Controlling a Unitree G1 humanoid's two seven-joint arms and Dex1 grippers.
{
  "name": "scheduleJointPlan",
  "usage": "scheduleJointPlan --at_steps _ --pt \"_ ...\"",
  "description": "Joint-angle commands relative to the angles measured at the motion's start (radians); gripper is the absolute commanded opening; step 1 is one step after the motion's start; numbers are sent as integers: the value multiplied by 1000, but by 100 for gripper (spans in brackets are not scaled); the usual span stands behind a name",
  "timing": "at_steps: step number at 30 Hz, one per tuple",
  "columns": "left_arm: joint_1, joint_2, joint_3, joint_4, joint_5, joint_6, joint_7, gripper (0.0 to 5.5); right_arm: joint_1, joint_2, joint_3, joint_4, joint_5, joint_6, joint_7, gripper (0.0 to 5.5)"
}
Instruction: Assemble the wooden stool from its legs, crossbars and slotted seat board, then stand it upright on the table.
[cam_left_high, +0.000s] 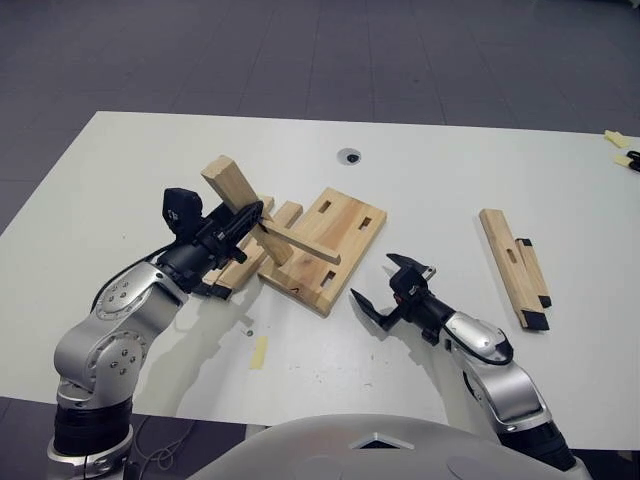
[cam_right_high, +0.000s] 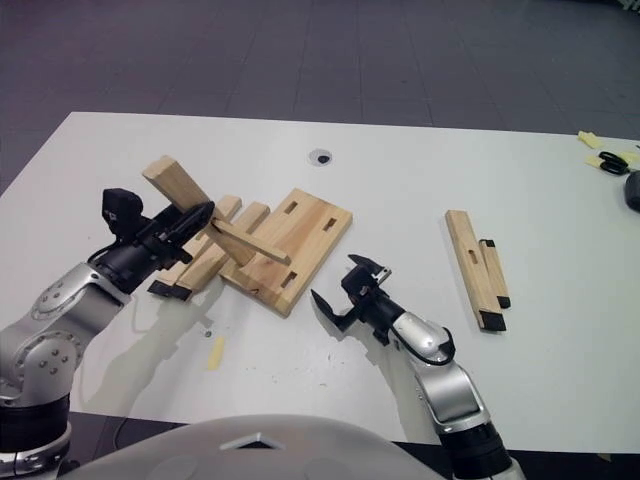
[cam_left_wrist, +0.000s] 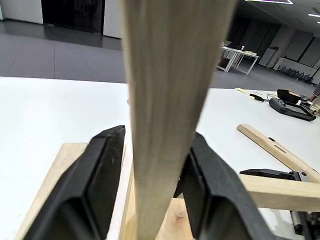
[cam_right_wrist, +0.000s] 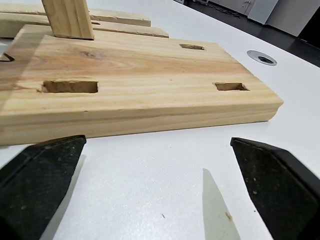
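The slotted seat board (cam_left_high: 330, 240) lies flat in the middle of the table. My left gripper (cam_left_high: 252, 220) is opening around a wooden leg (cam_left_high: 232, 195), which is tilted above the board's left edge; a thin crossbar (cam_left_high: 305, 245) sticks out of that leg over the board. In the left wrist view the leg (cam_left_wrist: 165, 100) stands between the black fingers (cam_left_wrist: 95, 185). Two more legs (cam_left_high: 240, 268) lie under my left hand. My right gripper (cam_left_high: 372, 278) stands open just right of the board's near corner, with nothing in it; the right wrist view has the board (cam_right_wrist: 135, 75) straight ahead of it.
Two further legs (cam_left_high: 515, 265) lie side by side at the right of the white table (cam_left_high: 120, 170). A round grommet (cam_left_high: 349, 156) sits behind the board. A strip of tape (cam_left_high: 259, 352) and a small screw (cam_left_high: 245, 328) lie near the front edge. Small items (cam_left_high: 625, 150) sit at the far right.
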Motion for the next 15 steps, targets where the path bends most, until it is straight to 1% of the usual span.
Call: scheduleJointPlan --at_steps 1,3,5,7,8,9,10,11,12,13,15 --pt "-226 16 119 27 -359 26 133 271 3 10 3 10 -1 -1 -1 540" --pt "-289 66 146 32 -546 35 164 306 10 11 7 18 -3 -8 0 540" --pt "-345 150 177 42 -699 58 157 345 16 9 7 24 -3 -14 4 540" --pt "-431 250 219 111 -746 79 127 370 20 7 4 30 -1 -20 8 540" --pt "-460 292 232 156 -713 86 106 392 23 7 0 34 1 -24 9 540" --pt "-475 353 223 230 -589 82 64 408 27 8 -4 37 3 -26 7 540" --pt "-457 428 181 316 -408 55 10 429 27 7 -7 43 3 -31 8 540" --pt "-425 496 130 388 -239 22 -48 440 25 5 -10 49 3 -34 10 540" --pt "-394 545 86 452 -112 -4 -77 459 23 1 -13 55 3 -38 13 540" --pt "-364 579 49 499 -21 -25 -106 475 22 -3 -18 58 5 -42 16 540" --pt "-280 608 11 536 83 -36 -166 509 17 -17 -36 60 11 -40 25 540"
